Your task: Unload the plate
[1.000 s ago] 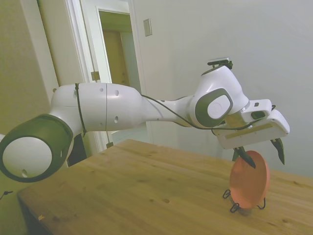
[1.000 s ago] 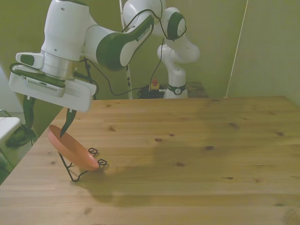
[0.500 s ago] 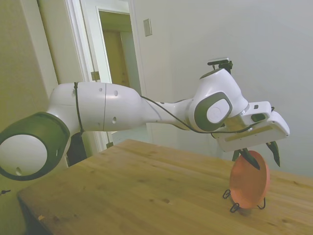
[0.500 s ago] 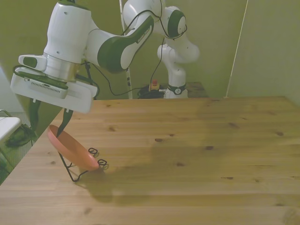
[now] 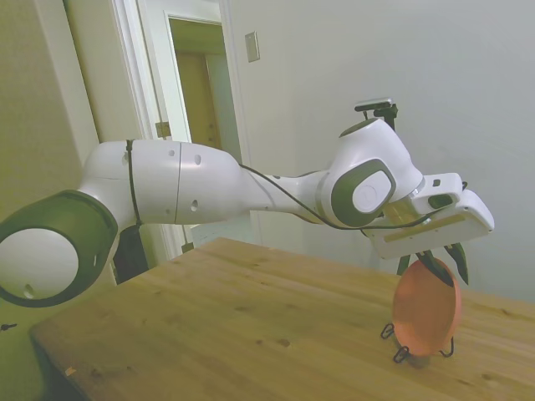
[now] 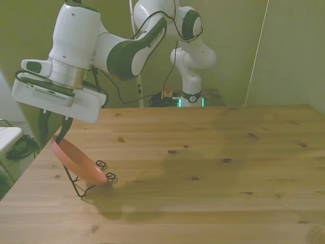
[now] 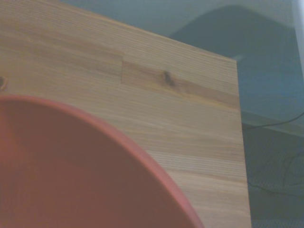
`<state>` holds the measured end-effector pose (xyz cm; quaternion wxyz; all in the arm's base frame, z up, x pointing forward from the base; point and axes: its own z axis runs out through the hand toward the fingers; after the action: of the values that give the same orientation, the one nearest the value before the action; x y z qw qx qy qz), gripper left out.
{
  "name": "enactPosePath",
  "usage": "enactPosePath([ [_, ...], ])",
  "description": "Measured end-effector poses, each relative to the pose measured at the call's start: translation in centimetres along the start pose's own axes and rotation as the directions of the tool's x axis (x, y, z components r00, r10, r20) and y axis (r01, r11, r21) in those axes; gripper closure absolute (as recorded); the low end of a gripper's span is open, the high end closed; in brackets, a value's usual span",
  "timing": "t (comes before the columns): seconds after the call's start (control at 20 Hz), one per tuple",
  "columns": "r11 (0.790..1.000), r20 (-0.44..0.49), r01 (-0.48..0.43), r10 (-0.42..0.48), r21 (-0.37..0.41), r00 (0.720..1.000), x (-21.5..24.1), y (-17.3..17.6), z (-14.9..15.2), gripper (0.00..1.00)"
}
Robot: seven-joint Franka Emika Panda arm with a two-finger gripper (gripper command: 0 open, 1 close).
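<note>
I have the wooden counter (image 6: 213, 168) filling most of the front view, pine boards with dark knots. The white Franka arm (image 5: 209, 188) stretches across it in the side view, with a black cable running along its links. I can see small pale lettering on the arm's green band in the front view, though it is hard to read at this resolution.

The salmon-orange plate (image 6: 76, 161) stands tilted on edge in a thin black wire stand (image 6: 86, 185), close to the counter's edge at the front view's left. In the side view the plate (image 5: 426, 309) faces the camera nearly flat-on, with the stand's (image 5: 399, 347) looped feet showing below it. The wrist view shows only the plate's rim (image 7: 128, 142) curving over bare boards near the counter's corner.

The jaws (image 5: 438, 266) sit at the plate's top rim, drawn in narrow, one dark finger (image 5: 431, 265) in front of the rim and the other behind it. From these views I cannot tell whether they actually press on it.
</note>
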<state>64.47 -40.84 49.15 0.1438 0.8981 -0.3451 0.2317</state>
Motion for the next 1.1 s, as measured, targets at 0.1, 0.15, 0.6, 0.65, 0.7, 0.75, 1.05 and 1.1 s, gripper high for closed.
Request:
enactPosePath([
  [0.1,1.000,-0.002,0.002,-0.002,0.006,1.000,-0.2,-0.2,-0.1,1.00],
  [0.15,1.000,-0.005,0.003,-0.003,0.010,1.000,-0.3,-0.4,-0.2,1.00],
  [0.6,0.997,-0.051,-0.014,0.018,0.076,0.999,0.0,-1.2,-6.1,1.00],
  [0.65,0.993,-0.052,-0.035,0.041,0.114,0.998,-0.1,-1.7,-7.6,1.00],
  [0.7,0.986,-0.039,-0.060,0.067,0.156,0.997,-0.3,-2.5,-9.0,1.00],
  [0.75,0.977,-0.014,-0.083,0.087,0.196,0.996,-0.7,-3.3,-10.4,1.00],
  [1.05,0.918,0.256,-0.197,0.110,0.344,0.960,-6.7,-10.1,-14.1,1.00],
  [1.1,0.909,0.309,-0.214,0.102,0.356,0.946,-7.9,-11.0,-13.5,1.00],
])
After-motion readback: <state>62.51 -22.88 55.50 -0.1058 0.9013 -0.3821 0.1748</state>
